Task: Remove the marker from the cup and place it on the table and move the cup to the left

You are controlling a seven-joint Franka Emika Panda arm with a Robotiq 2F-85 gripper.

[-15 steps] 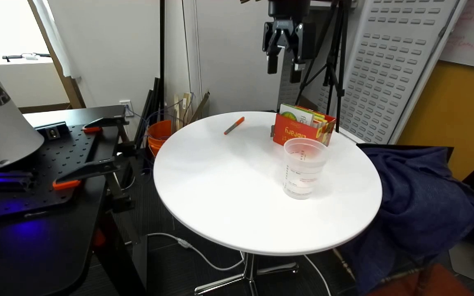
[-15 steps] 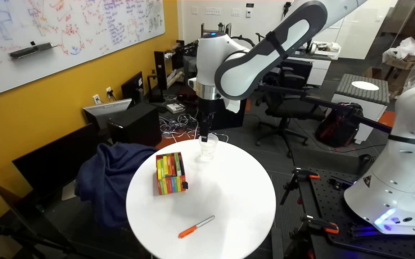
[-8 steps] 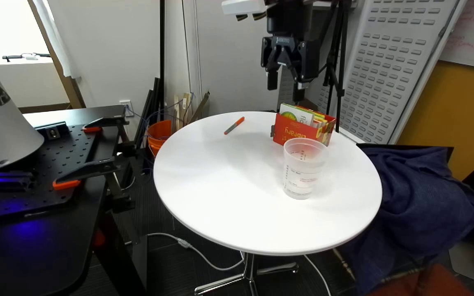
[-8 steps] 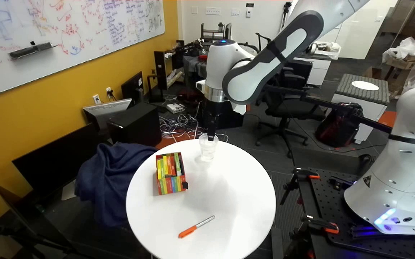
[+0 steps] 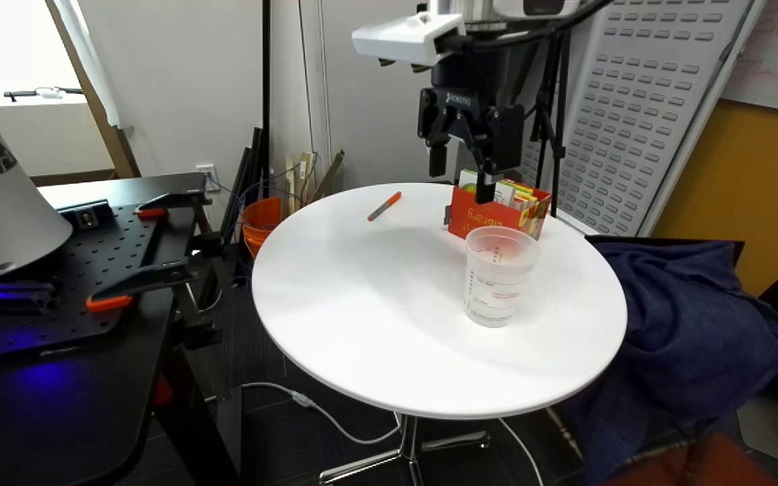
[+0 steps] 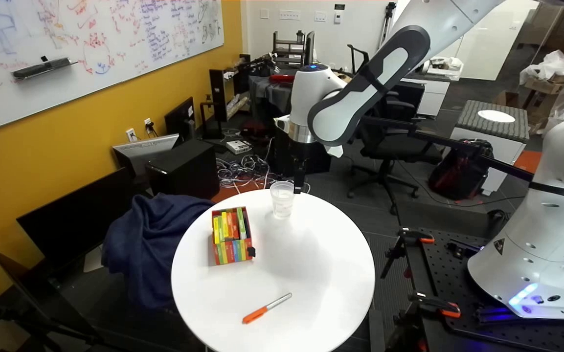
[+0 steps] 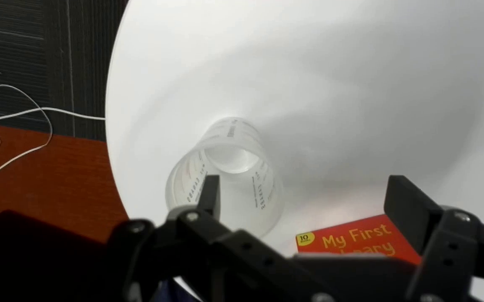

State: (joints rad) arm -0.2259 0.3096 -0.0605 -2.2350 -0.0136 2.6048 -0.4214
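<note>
Yellow wall (image 6: 174, 80) and scribbled whiteboard (image 6: 115, 29) take the upper left of the frame in an exterior view; navy cloth (image 6: 152, 244) lower left, round white tabletop (image 6: 330, 274) lower middle, robot base (image 6: 521, 264) lower right. Arm (image 6: 392, 61) reaches in from the upper right.

Cup (image 5: 498, 287): clear plastic, printed marks on its wall, standing upright on the tabletop, right of the frame's centre in an exterior view. Marker (image 6: 267, 308): orange and silver-grey, lying flat on the tabletop, lower middle of the frame in an exterior view, out of the cup and well apart from it. Red box (image 5: 473, 217) packed with thin books (image 6: 229, 225) stands near the cup, a gap between them.

Pincer (image 5: 461, 175): pointing down over the tabletop, upper part of the frame in an exterior view, fingers (image 5: 485, 190) spread wide, tips apart from the cup.

Wrist view: fingers at the lower part of the frame, one left of centre and covering part of the cup's mouth, one at right. Cup just left of centre, inside visible. Box lower right, partly hidden by the pincer, "My First" readable on it. Soft shadow (image 7: 426, 117) on the tabletop, upper right
</note>
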